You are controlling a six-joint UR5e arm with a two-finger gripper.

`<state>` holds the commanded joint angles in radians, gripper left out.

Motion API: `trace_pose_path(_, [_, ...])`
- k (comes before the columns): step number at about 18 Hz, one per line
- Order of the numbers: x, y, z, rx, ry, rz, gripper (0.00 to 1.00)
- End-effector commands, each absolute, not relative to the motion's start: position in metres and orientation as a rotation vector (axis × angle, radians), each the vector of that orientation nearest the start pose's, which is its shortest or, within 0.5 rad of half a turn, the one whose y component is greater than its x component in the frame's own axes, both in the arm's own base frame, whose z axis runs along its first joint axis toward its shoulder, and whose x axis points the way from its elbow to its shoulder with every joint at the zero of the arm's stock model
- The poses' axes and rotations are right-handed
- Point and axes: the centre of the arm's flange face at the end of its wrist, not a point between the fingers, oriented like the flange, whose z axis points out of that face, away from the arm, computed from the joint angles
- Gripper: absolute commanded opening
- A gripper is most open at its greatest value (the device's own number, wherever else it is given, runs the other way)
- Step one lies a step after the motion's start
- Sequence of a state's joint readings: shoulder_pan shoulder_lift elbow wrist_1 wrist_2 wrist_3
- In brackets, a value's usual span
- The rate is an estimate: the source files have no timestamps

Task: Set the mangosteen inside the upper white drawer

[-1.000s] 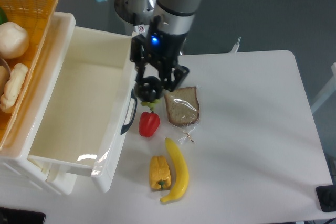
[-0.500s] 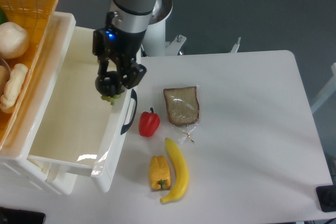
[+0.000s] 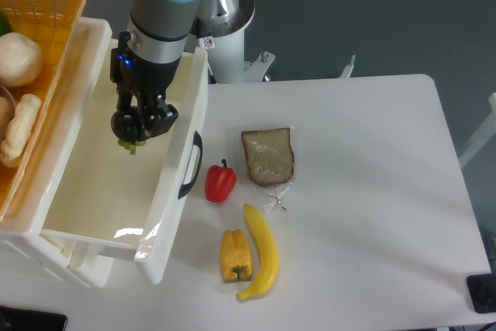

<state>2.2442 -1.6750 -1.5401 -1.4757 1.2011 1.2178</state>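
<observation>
Gripper (image 3: 133,124) is closed on the mangosteen (image 3: 128,125), green calyx pointing down, held over the interior of the upper white drawer (image 3: 93,215), which stands pulled open at the table's (image 3: 372,191) left edge with its black handle (image 3: 191,165) facing the tabletop. Just beside the handle lies a red bell pepper (image 3: 220,182), next to it a wrapped bread slice (image 3: 268,156); a yellow pepper (image 3: 235,255) and banana (image 3: 262,252) lie touching near the front edge. A yellow woven basket (image 3: 46,21) holding pale rolls (image 3: 18,60) sits at the far left corner.
</observation>
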Motion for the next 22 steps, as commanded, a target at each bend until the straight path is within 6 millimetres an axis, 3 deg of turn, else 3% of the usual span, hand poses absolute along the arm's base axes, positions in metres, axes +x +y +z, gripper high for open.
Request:
trace_pose_path(2, [-0.204,0.528,0.460,-2.710,0.778,-0.292,0.51])
trace_pose_path(3, [-0.205,0.529,0.457,-2.714,0.776,-0.297,0.67])
trace_pose_path(4, [-0.206,0.530,0.457,-2.714,0.777,-0.289,0.98])
trace_pose_path(14, [-0.212,0.527,0.476,-2.705,0.723,-0.249,1.00])
trace_pose_path(15, [-0.218,0.527,0.483,-2.702,0.669,-0.210,1.00])
trace_pose_path(18, [-0.264,0.518,0.504,-2.663,0.416,-0.045,1.00])
trace_pose_path(22, [-0.306,0.502,0.500,-2.674,0.247,-0.012,1.00])
